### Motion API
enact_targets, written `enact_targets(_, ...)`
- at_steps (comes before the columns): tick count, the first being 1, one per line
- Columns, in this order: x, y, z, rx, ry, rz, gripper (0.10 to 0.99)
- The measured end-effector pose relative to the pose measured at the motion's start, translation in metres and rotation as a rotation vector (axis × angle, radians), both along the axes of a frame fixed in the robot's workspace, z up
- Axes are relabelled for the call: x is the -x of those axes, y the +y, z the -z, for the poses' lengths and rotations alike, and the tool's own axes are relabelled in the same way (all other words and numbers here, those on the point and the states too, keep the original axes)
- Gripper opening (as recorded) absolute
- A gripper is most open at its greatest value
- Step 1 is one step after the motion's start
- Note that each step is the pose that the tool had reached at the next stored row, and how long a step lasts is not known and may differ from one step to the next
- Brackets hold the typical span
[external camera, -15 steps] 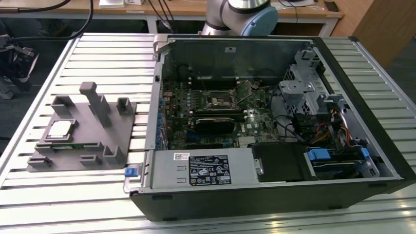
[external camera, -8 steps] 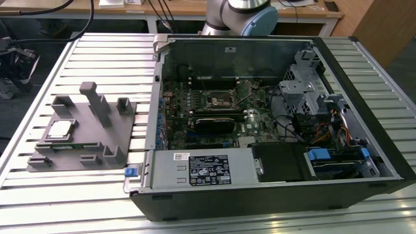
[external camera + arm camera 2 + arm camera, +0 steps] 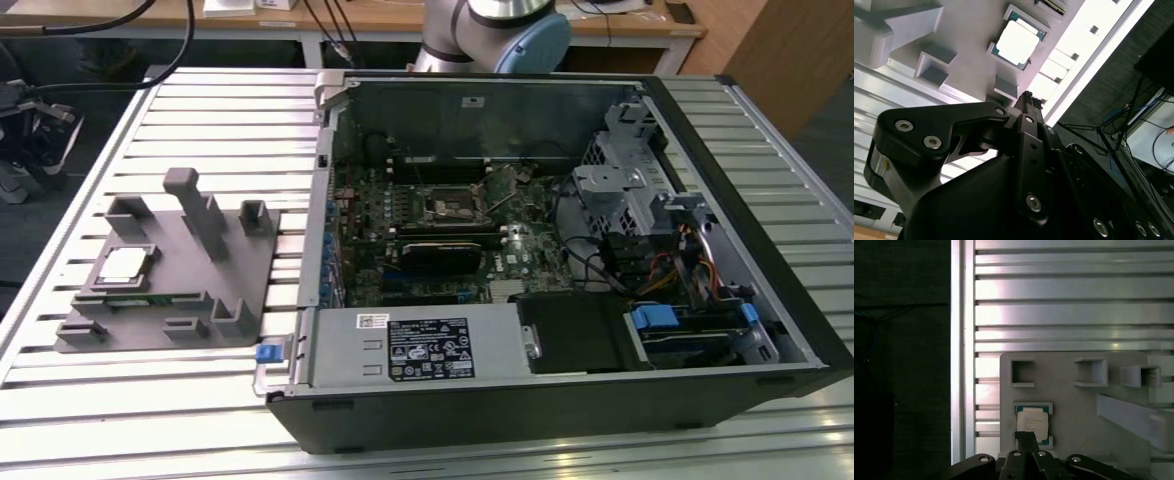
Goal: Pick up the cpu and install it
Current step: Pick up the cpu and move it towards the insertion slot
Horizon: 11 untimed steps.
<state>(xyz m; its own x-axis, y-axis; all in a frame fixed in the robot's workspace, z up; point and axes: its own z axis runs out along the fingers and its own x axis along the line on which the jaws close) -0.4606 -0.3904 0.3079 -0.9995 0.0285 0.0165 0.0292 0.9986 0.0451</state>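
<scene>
Exterior view's left side has a grey plastic fixture with upright blocks lying on the slatted aluminium table, close to the table's edge on that side. The cpu, a small thin square chip with a silvery-white metal top, lies flat in a shallow recess near the fixture's corner on the exterior view's left, held by nothing. Toward the exterior view's right, just beside the fixture, an open black desktop computer case lies on its side. Its green motherboard faces up, with the black square socket in a metal frame near the board's middle. The arm's silver and pale blue joint stands beyond the table's far edge.

In both wrist views the black gripper hovers above the fixture. Its jaws are pressed together with nothing between them, their tips pointing down at the cpu in its recess.
</scene>
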Motion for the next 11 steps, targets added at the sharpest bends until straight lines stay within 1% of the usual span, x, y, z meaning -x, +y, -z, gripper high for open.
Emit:
enact_targets(4, 0.0000, -0.0005, 0.0043, 0.000, 0.0001, 0.000, 0.106)
enact_targets(7, 0.0000, -0.0008, 0.0091, 0.002, 0.0002, 0.002, 0.106)
enact_targets(11, 0.0000, -0.0010, 0.0151, 0.005, -0.0010, 0.015, 0.106)
